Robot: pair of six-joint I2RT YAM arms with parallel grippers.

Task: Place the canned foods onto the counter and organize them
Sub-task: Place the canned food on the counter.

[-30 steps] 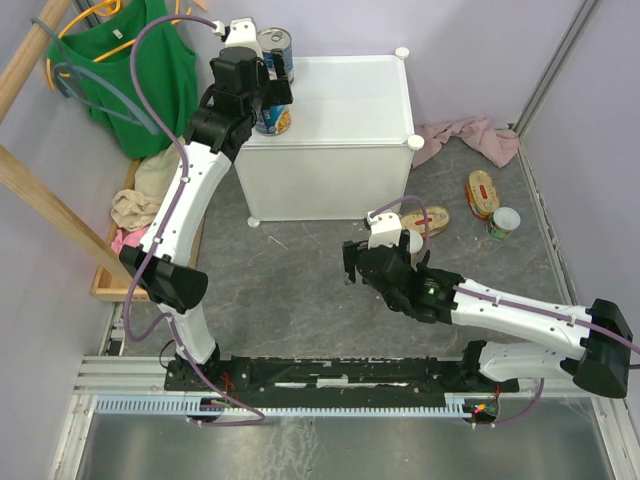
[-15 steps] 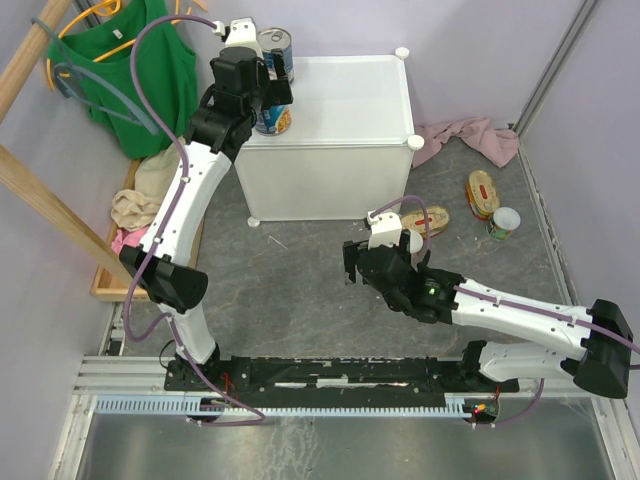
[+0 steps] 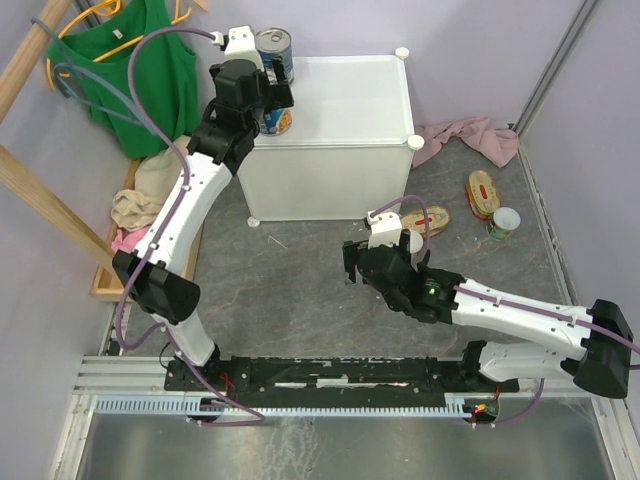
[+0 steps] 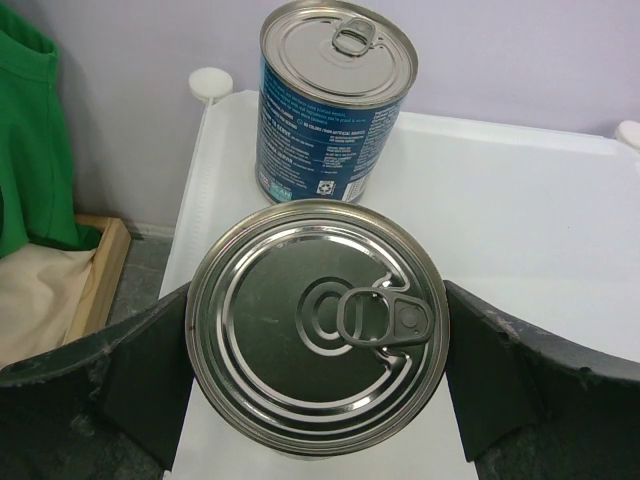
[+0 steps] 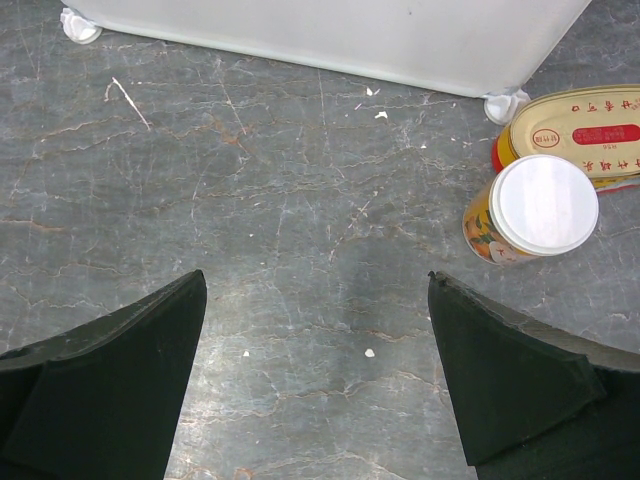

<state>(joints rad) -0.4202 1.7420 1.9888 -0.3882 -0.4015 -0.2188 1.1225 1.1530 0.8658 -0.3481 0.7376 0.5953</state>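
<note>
The whole table is seen from above and behind, while the counter [image 3: 335, 120] top and floor by a white-topped can [image 5: 530, 210] are viewed closely by wrist cameras.

Two cans [image 4: 315, 325] [image 4: 336, 100] stand on the counter's [image 3: 345, 100] left side.

The grey marbled floor [image 3: 300, 270] carried the white counter [image 3: 340, 130], a pink cloth [image 3: 470, 138], two gold oval tins [image 3: 483, 192] [image 3: 425, 220] and two small white-topped cans [image 3: 504, 222] [image 5: 532, 208]. Two blue-labelled cans [image 4: 335, 100] [image 4: 315, 325] stood on the counter's top, one behind the other
</note>
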